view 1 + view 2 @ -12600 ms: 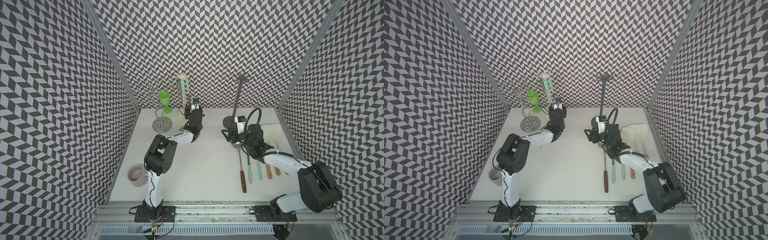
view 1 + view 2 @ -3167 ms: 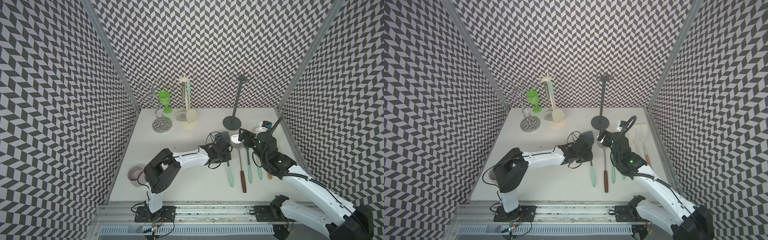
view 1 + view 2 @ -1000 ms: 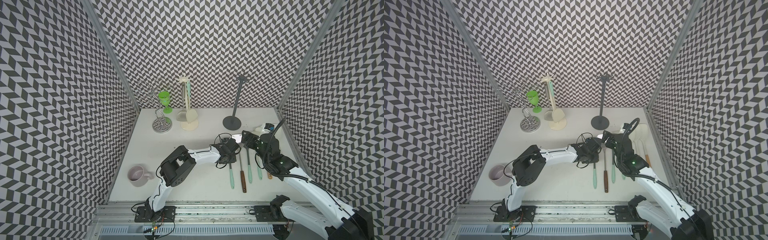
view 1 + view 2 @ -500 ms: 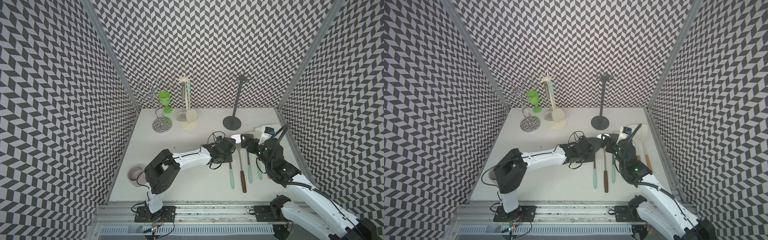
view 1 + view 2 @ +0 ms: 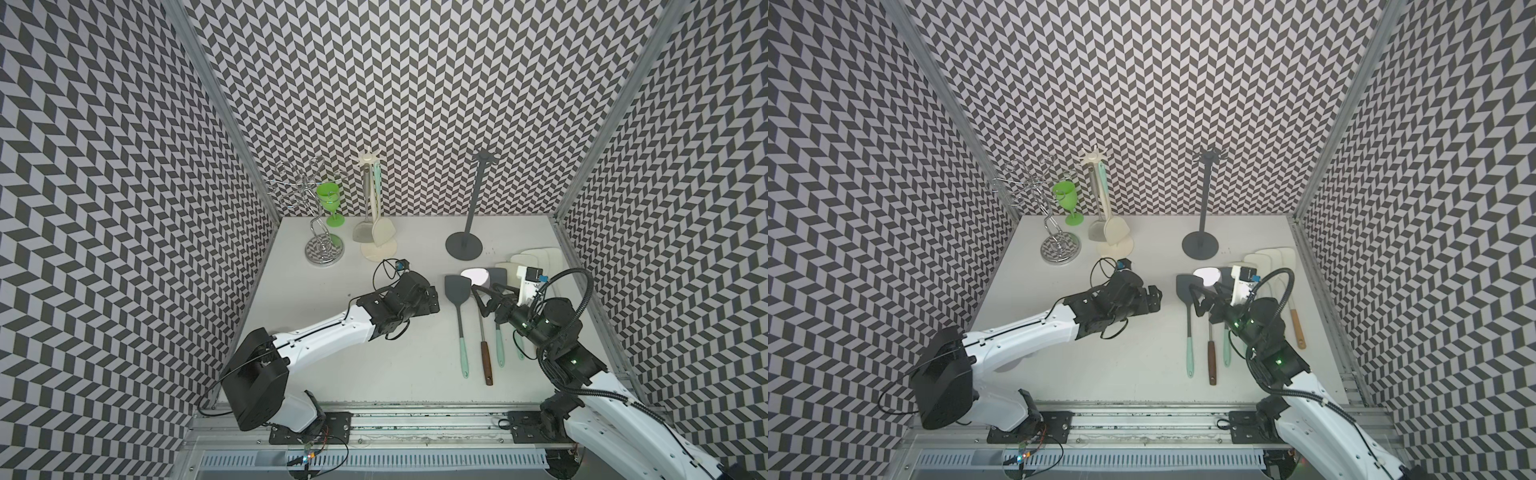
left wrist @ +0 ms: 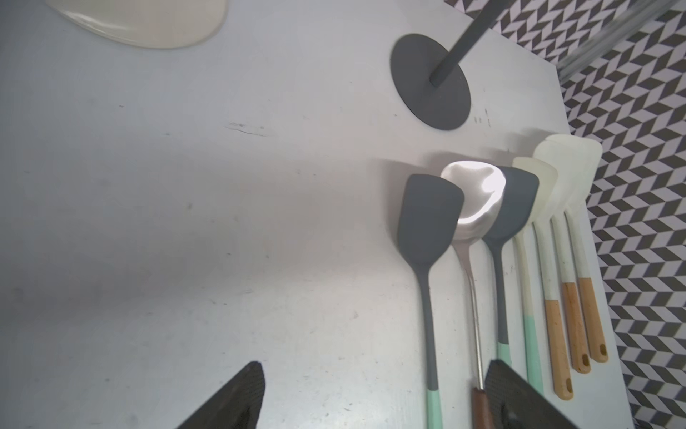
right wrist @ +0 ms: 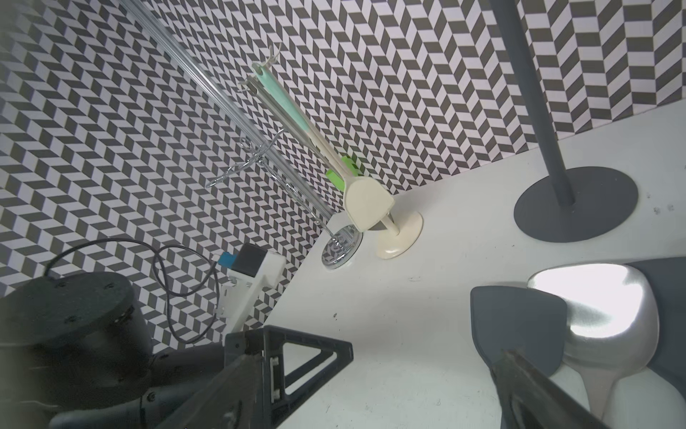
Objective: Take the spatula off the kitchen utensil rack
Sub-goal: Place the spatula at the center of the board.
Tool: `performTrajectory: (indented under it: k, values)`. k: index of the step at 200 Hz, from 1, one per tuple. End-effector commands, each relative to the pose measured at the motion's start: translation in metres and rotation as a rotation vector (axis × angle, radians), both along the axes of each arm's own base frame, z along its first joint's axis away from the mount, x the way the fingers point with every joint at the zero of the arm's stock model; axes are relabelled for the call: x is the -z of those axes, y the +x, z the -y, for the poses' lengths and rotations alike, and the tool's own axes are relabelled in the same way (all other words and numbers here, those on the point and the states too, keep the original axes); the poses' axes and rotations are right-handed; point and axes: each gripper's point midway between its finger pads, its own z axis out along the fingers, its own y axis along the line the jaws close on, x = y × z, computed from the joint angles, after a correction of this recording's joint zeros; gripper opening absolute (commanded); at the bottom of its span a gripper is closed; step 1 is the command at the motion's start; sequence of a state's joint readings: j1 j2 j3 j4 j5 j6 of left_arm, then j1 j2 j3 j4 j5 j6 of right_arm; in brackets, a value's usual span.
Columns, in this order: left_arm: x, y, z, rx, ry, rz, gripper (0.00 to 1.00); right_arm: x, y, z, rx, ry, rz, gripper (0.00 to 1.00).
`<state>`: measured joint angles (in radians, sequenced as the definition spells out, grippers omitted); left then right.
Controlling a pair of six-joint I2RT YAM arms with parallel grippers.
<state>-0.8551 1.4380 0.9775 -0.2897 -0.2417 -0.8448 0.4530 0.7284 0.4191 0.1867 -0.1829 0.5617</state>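
On the white table (image 5: 415, 374), in both top views, I find the spatula (image 5: 458, 307) lying flat, dark grey head toward the back wall and mint handle toward the front rail. It is the leftmost of a row of utensils, just beside a steel ladle (image 5: 475, 275). The cream kitchen utensil rack (image 5: 371, 208) stands well apart at the back, with two other utensils hanging on it. The left gripper (image 5: 432, 297) hovers just left of the spatula's head (image 5: 1185, 286), apart from it, jaws spread and empty. The right gripper (image 5: 488, 293) sits low over the ladle's neck, jaws also spread, holding nothing.

From the left wrist camera, two dark fingers (image 6: 237, 397) stand far apart at the frame's edge. The spatula (image 6: 428, 215) lies beyond them, its head overlapping the ladle's bright bowl (image 6: 479, 200). A dark stand (image 6: 430, 89) rises behind the row.

From the right wrist camera, the right gripper (image 7: 423, 353) shows wide-open fingers with bare table between them. The spatula's head (image 7: 516, 323) lies beside one finger. The cream rack (image 7: 397, 230) stands far off by the wall.
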Motion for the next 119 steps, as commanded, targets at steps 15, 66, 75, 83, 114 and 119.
performTrajectory:
  k: [15, 66, 75, 83, 114, 119]
  values:
    - [-0.003, 0.019, -0.029, -0.061, 0.004, 0.115, 0.95, 0.011, 0.006, -0.017, -0.074, -0.022, 0.006, 1.0]
    - [0.018, 0.036, -0.061, -0.129, -0.046, 0.131, 0.94, 0.011, 0.015, -0.04, -0.149, 0.004, 0.022, 0.99]
    - [0.014, 0.039, -0.069, -0.15, -0.106, 0.164, 0.97, 0.007, 0.019, -0.042, -0.144, 0.021, 0.034, 0.99]
    - [0.011, 0.04, -0.078, -0.171, -0.149, 0.194, 1.0, 0.001, 0.021, -0.045, -0.15, 0.034, 0.053, 0.99]
    - [-0.003, 0.05, -0.114, -0.26, -0.164, 0.275, 1.0, -0.019, 0.036, -0.06, -0.18, 0.044, 0.105, 0.99]
    - [-0.006, 0.051, -0.12, -0.28, -0.158, 0.284, 1.0, -0.022, 0.039, -0.063, -0.186, 0.042, 0.115, 0.99]
